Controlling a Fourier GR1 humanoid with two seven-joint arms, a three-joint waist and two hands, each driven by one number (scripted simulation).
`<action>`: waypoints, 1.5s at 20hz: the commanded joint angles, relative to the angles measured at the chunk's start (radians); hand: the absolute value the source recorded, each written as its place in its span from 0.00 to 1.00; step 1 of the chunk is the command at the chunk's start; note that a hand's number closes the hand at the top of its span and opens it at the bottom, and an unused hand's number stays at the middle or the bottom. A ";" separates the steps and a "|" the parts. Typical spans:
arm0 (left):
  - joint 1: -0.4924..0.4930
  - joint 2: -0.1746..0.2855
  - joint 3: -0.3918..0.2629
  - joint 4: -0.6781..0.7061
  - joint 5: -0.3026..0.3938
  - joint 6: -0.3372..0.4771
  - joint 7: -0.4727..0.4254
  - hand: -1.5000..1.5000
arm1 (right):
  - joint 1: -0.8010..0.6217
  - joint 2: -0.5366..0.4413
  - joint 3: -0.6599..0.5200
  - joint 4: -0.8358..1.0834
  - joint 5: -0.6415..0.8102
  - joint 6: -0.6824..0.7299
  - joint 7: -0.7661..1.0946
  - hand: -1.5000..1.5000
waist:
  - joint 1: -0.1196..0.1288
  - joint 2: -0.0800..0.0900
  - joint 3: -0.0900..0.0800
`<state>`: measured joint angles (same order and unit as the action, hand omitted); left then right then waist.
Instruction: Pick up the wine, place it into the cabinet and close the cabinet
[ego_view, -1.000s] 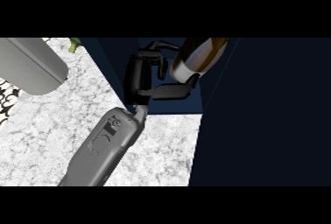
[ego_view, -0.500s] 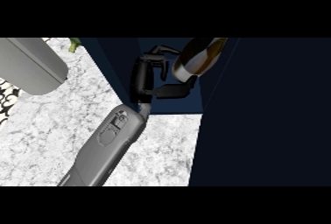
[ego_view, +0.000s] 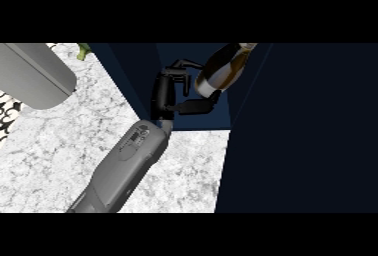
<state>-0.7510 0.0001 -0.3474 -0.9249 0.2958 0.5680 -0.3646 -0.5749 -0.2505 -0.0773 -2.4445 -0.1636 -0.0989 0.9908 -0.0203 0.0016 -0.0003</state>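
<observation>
The dark blue cabinet (ego_view: 303, 130) fills the whole right side, so dark that its door and its walls cannot be told apart. A slightly paler blue recess opens at its upper middle. The white marbled counter (ego_view: 59, 150) takes the left and lower middle, cut off at the left edge.

A grey forearm (ego_view: 122, 167) comes up from the lower edge and slants to the right towards the recess. A large grey rounded shape (ego_view: 33, 75) lies across the upper left corner, cut off by the edges. What it is cannot be told, and no right hand shows.

The wine bottle (ego_view: 221, 70) sits tilted in the paler recess, its top running out of view at the upper edge and its pale end pointing down-left. Whether it rests on a shelf cannot be seen.

The black left hand (ego_view: 164, 95) is closed around the bottle's lower end. The thumb touches the pale end from below and the fingers (ego_view: 183, 65) curl in from above. Black against dark blue, their contact with the glass is hard to make out.

A green scrap (ego_view: 83, 51) peeks in at the top of the counter, and a black-and-white patterned patch (ego_view: 6, 117) shows at the left edge. Both are too cut off to name.
</observation>
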 joint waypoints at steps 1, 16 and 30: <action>0.007 0.000 -0.061 0.115 0.075 0.040 -0.116 1.00 | 0.060 0.012 -0.037 -0.083 -0.143 0.036 -0.005 0.00 | -0.025 0.005 0.001; -0.079 0.000 -0.020 0.408 0.208 -0.011 -0.340 1.00 | 0.041 0.030 -0.030 -0.017 -0.111 0.049 -0.057 0.00 | -0.019 0.008 0.000; -0.233 0.000 0.139 0.679 0.290 -0.145 -0.406 1.00 | 0.002 0.050 0.020 -0.059 -0.074 0.010 0.011 0.00 | -0.039 0.016 -0.001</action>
<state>-0.9554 0.0010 -0.2489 -0.3303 0.5791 0.4714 -0.7319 -0.6058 -0.2199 -0.0724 -2.4137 -0.1946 -0.0764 0.9722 -0.0519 0.0117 -0.0010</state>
